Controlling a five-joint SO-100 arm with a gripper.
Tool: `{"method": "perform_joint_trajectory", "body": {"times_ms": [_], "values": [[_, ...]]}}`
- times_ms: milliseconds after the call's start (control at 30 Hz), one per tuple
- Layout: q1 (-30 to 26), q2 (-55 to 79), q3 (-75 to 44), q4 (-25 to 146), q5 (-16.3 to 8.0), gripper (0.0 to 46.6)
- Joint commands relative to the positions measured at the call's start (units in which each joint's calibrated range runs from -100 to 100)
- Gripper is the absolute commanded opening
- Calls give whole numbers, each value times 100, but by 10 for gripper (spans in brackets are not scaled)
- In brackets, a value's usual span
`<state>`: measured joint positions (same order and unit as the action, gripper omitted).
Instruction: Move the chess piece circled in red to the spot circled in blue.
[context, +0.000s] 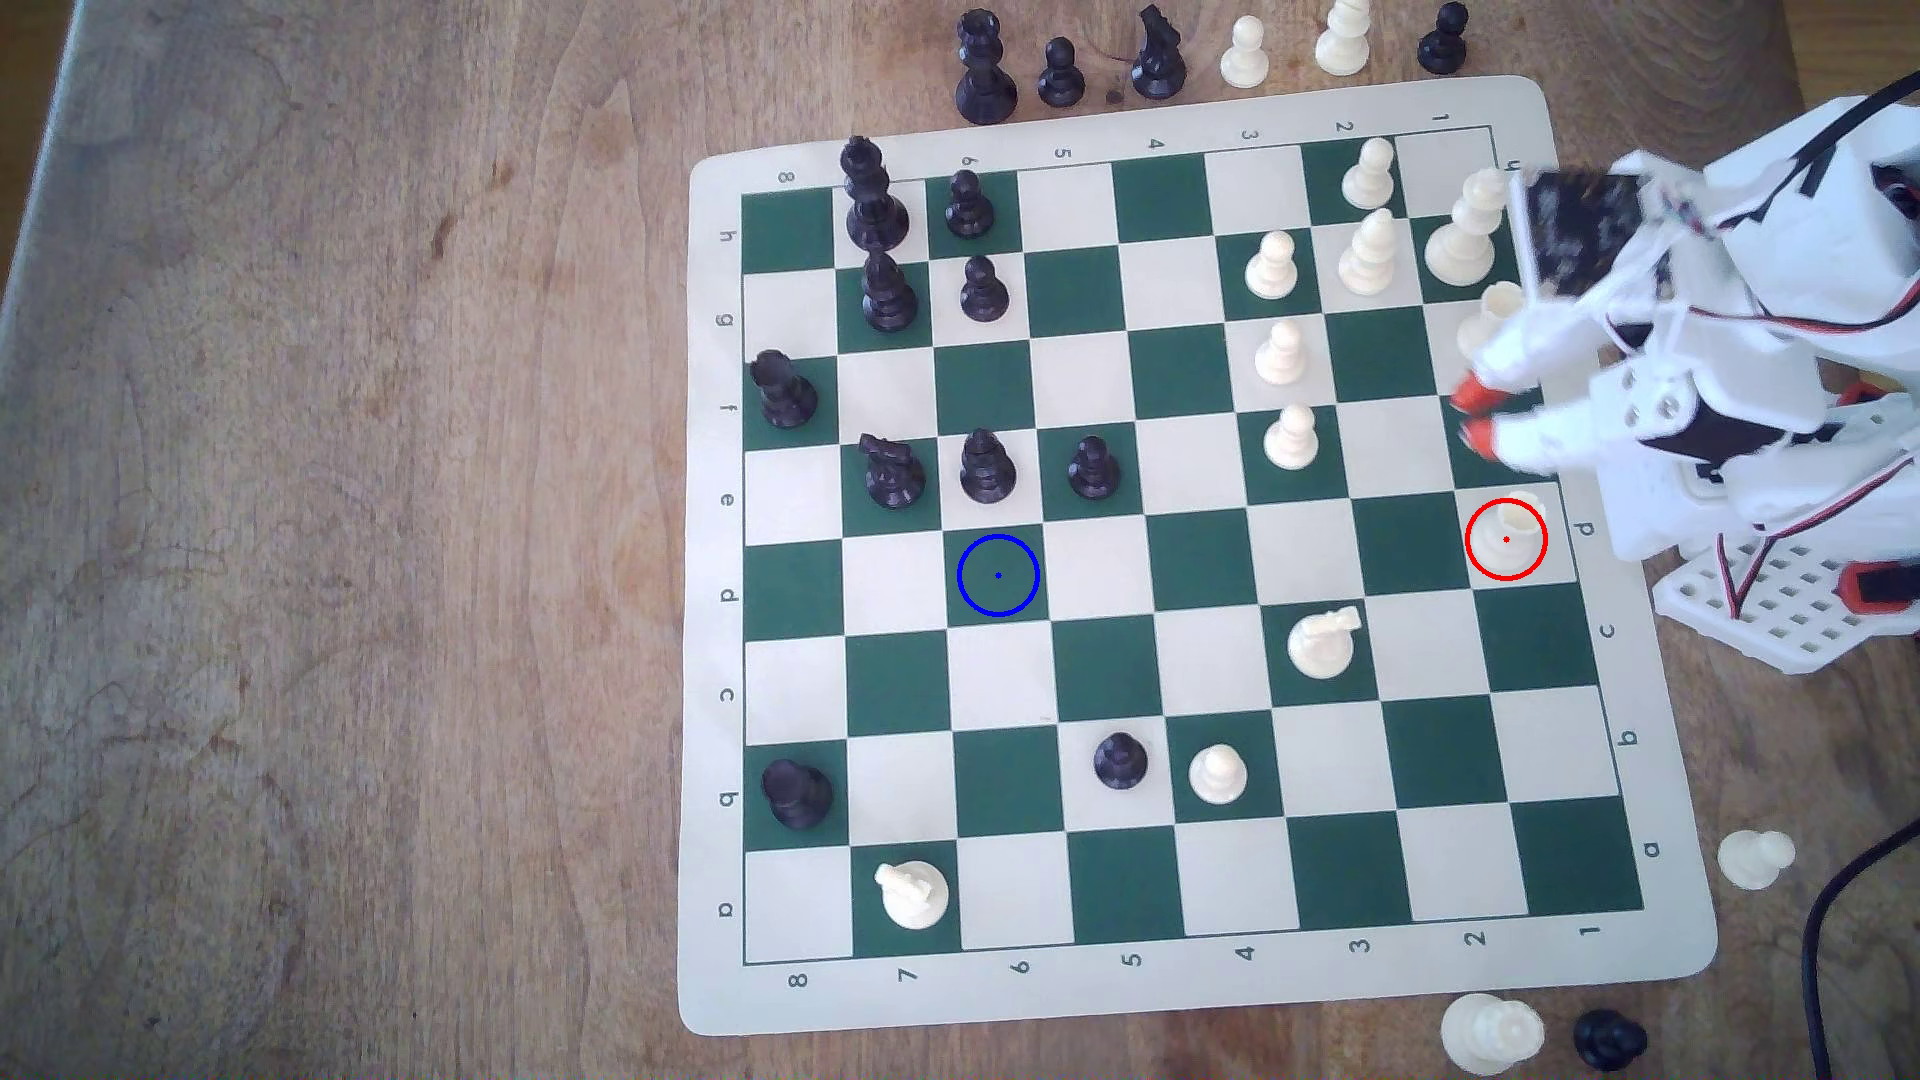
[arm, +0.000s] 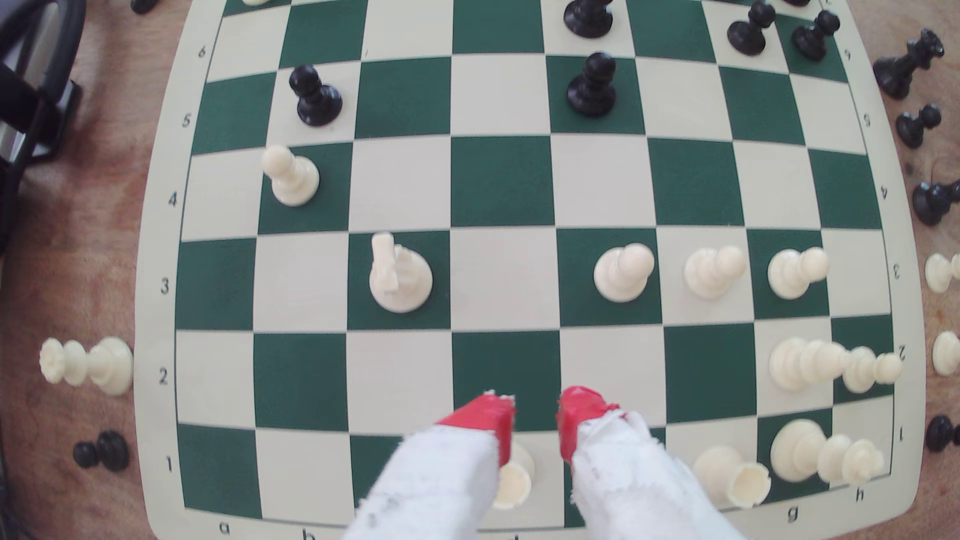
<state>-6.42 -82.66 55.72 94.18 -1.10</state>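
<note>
1. Rook (context: 1519, 522) is being shown on its red-ringed cream square at the exterior view's right edge.
2. Gripper (context: 1472, 411) is being held parted, empty, just beside it.
3. Light, rigid, slippery plastic is being judged; its cylindrical body is being favoured.

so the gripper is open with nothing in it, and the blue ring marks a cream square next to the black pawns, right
Not quite. In the exterior view the blue ring marks a dark green square, not a cream one. The rest holds: the gripper is open with nothing in it, and black pawns stand next to that square.
</note>
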Motion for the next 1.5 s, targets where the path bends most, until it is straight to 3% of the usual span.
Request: {"method": "perform_joint_trajectory", "body": {"times_ms": [0, 67, 867, 1100, 1467], "values": [[-74, 405, -177, 254, -15, 132], [-98, 473, -32, 377, 15, 162], [98, 1695, 1409, -729, 88, 178], [28, 2018, 1282, -786, 88, 173], [442, 2094, 1373, -901, 254, 184]]}}
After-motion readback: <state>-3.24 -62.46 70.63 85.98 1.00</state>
